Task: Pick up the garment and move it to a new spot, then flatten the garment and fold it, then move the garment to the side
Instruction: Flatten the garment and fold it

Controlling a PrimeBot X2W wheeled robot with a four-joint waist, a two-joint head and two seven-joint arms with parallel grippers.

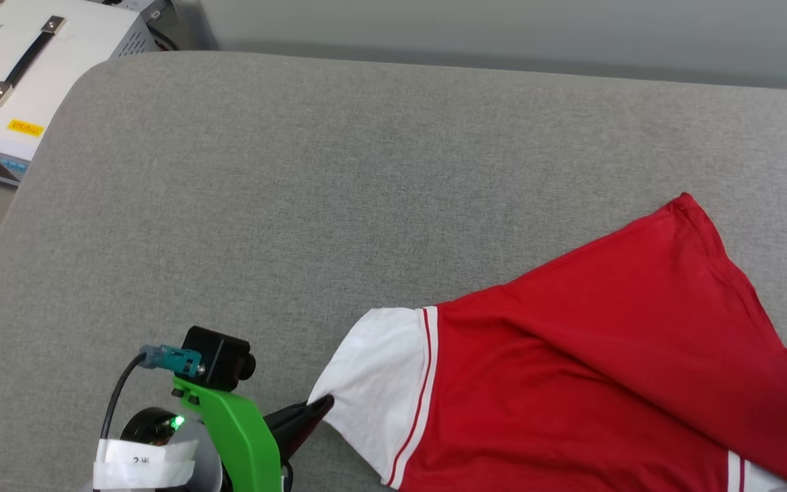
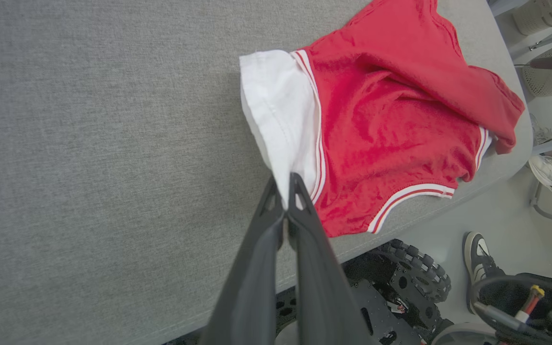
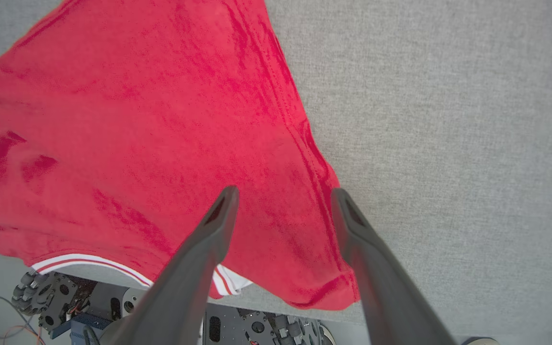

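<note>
Tabletop (image 1: pixel 229 171): grey fabric cover, rounded corners, broad bare stretch to left, likely room for spreading.

Garment (image 1: pixel 605 355): red, bunched at right near edge, hem at rim, one red flap folded over body.

Left tool (image 2: pixel 286 191): closed, pinching edge of white sleeve (image 2: pixel 281 105), probably to draw cloth leftward.

Right tool (image 3: pixel 283 196): fingers spread wide above red cloth near hem corner, gripping nothing; seems poised for second hold.

Room: white box (image 1: pixel 18 75) with handle beyond far-left corner; shoe (image 2: pixel 477 254) on pale floor.
</note>
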